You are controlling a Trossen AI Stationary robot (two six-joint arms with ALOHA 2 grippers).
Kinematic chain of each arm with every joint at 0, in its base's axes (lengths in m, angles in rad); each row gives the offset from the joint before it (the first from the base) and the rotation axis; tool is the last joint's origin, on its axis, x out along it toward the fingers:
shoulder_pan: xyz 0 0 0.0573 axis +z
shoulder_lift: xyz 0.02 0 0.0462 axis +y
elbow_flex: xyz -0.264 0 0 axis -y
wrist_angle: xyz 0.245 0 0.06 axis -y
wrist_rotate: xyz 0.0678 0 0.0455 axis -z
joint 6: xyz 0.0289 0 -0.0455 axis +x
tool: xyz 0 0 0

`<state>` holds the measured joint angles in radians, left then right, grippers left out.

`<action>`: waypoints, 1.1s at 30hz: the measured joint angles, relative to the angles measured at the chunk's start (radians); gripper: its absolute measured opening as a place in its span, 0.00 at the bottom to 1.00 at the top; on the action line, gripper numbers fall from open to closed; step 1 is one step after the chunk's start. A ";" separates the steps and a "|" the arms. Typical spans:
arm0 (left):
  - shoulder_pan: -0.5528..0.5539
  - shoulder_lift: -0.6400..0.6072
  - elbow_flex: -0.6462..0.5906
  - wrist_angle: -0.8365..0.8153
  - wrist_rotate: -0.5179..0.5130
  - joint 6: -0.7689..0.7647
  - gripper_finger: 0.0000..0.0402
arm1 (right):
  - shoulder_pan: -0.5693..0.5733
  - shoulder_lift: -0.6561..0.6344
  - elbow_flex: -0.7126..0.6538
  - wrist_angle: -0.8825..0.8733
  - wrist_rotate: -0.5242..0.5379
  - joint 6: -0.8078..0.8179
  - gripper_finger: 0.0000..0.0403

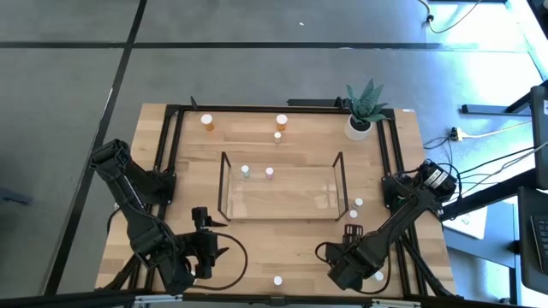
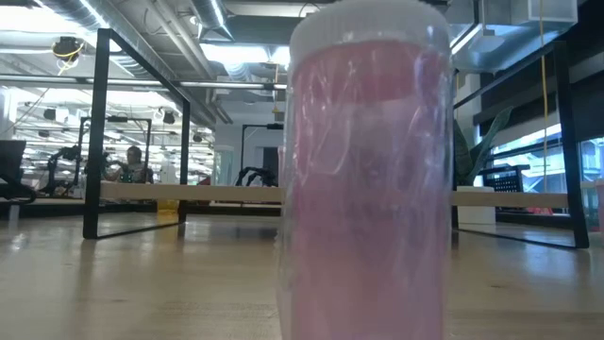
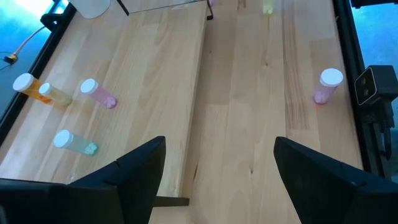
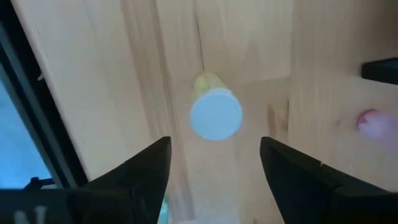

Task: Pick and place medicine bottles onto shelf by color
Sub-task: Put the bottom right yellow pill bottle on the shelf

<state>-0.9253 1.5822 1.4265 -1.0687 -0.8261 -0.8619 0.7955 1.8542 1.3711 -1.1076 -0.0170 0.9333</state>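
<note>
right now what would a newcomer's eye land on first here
A pink bottle fills the low view, standing right at that camera. From above, the wooden shelf sits mid-table with two small bottles on it. The right gripper hangs open over a white-capped yellowish bottle near the table's right edge.

I'm looking down on the wooden desk (image 1: 257, 239). The wooden shelf (image 1: 282, 186) sits mid-desk with two small bottles (image 1: 245, 171) inside. Behind it I see an orange bottle (image 1: 207, 121) and two more (image 1: 281, 121) upright, plus a potted plant (image 1: 365, 109) at the far right corner. A pinkish bottle (image 1: 277, 280) stands at the near edge.
</note>
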 joint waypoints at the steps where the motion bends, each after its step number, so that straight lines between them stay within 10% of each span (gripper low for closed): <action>1: 0.000 0.000 0.000 0.000 0.000 0.000 0.73 | 0.000 0.000 -0.001 0.000 0.005 0.000 0.61; 33: 0.000 0.000 0.000 0.000 0.000 0.000 0.73 | -0.001 0.000 -0.003 0.046 0.077 -0.052 0.62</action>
<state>-0.9253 1.5822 1.4265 -1.0687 -0.8258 -0.8619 0.7948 1.8543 1.3685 -1.0617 0.0605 0.8809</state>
